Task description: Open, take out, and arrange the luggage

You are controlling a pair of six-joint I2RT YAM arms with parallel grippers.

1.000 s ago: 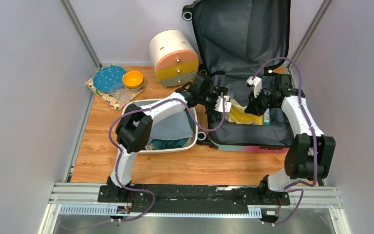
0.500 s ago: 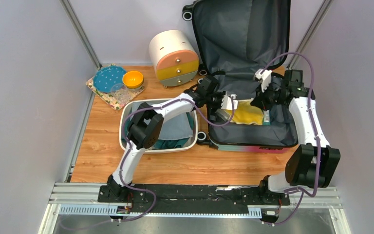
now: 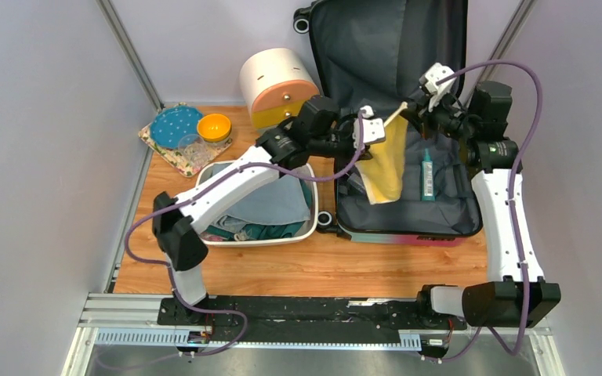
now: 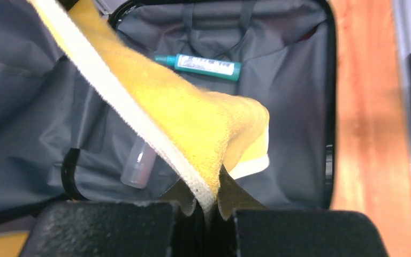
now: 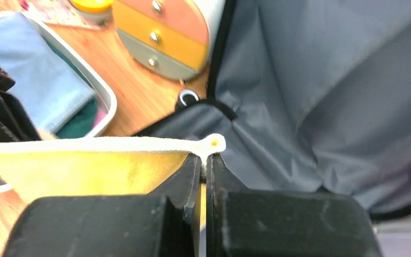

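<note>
The luggage (image 3: pixel 439 215) lies open on the table, its grey-lined lid (image 3: pixel 392 47) standing upright at the back. A yellow towel (image 3: pixel 388 160) with a white edge hangs above the open half, stretched between both grippers. My left gripper (image 3: pixel 370 125) is shut on one corner of its white edge, and my right gripper (image 3: pixel 411 110) is shut on the other. In the left wrist view the towel (image 4: pixel 192 118) runs up from the left gripper (image 4: pixel 207 206). The right wrist view shows the right gripper (image 5: pixel 204 160) pinching the towel's corner (image 5: pixel 214 142).
A teal tube (image 3: pixel 427 175) and a small clear bottle (image 4: pixel 138 168) lie on the suitcase lining. A white basin (image 3: pixel 259 239) holding folded cloths stands left of the suitcase. Behind it are a round cream drawer cabinet (image 3: pixel 278 82) and a tray with an orange bowl (image 3: pixel 214 127).
The left gripper has shut on the towel's edge. Both grippers have risen and moved back, lifting the yellow towel off the suitcase floor and uncovering the teal tube.
</note>
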